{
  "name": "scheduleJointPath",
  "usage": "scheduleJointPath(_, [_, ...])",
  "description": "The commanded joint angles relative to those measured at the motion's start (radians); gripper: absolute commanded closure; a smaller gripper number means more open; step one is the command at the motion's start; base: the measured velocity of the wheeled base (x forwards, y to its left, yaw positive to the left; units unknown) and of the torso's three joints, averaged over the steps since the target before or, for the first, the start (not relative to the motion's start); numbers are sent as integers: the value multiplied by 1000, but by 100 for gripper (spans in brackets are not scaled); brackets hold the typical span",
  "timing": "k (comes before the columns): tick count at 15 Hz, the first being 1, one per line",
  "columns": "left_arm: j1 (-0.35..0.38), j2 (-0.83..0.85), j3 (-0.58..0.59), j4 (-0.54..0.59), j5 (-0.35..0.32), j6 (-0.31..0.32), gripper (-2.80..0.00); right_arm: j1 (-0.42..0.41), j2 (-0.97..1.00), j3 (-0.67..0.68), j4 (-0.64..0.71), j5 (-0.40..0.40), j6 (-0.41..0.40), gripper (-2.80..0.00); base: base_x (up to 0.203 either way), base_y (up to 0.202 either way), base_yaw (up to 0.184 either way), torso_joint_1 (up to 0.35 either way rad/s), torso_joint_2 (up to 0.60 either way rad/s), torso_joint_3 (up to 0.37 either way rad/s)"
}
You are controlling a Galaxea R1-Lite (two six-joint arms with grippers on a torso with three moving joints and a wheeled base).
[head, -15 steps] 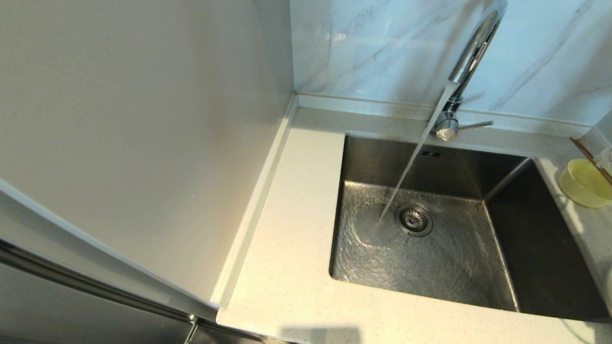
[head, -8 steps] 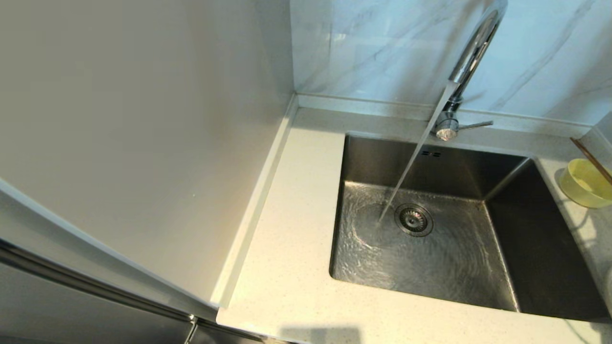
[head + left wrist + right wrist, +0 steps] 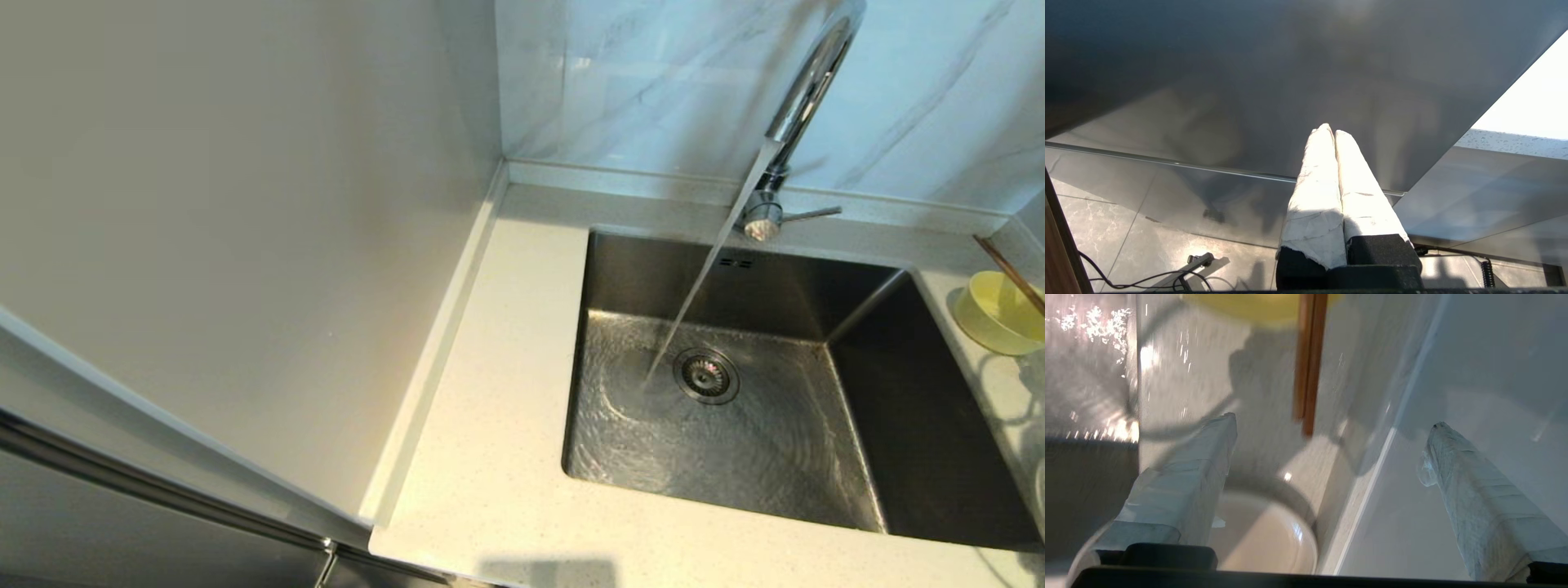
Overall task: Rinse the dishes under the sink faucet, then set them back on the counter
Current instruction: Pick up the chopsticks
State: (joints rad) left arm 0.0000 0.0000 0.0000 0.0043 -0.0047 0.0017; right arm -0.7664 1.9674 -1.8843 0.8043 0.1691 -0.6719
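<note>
Right gripper (image 3: 1331, 420) fingers spread above plate (image 3: 1265, 535)

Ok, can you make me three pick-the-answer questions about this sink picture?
1. Where is the small pale-yellow bowl?
A. in the basin
B. on the speckled off-white counter, right of the sink
C. under the tap

2. What colour are the thin chopsticks?
A. brown
B. green
C. white

3. Is the tall chrome faucet running?
A. off
B. dripping
C. streaming

B: it sits past the square steel sink's right rim.
A: brown wood.
C: a steady stream hits beside the drain.
</note>
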Motion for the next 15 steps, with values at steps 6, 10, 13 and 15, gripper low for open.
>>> scheduleJointPath(6, [0, 0, 0, 0, 0, 0, 0, -2, 27, -7, 39, 3, 7, -280, 0, 0, 0, 0, 0, 0])
scheduleJointPath(10, [0, 0, 0, 0, 2, 0, 0, 1, 61, -28, 38, 4, 8, -280, 0, 0, 0, 0, 0, 0])
scheduleJointPath(13, [0, 0, 0, 0, 0, 0, 0, 18, 77, -32, 38, 3, 9, -280, 0, 0, 0, 0, 0, 0])
scheduleJointPath(15, [0, 0, 0, 0, 0, 0, 0, 33, 84, -36, 38, 3, 9, -280, 0, 0, 0, 0, 0, 0])
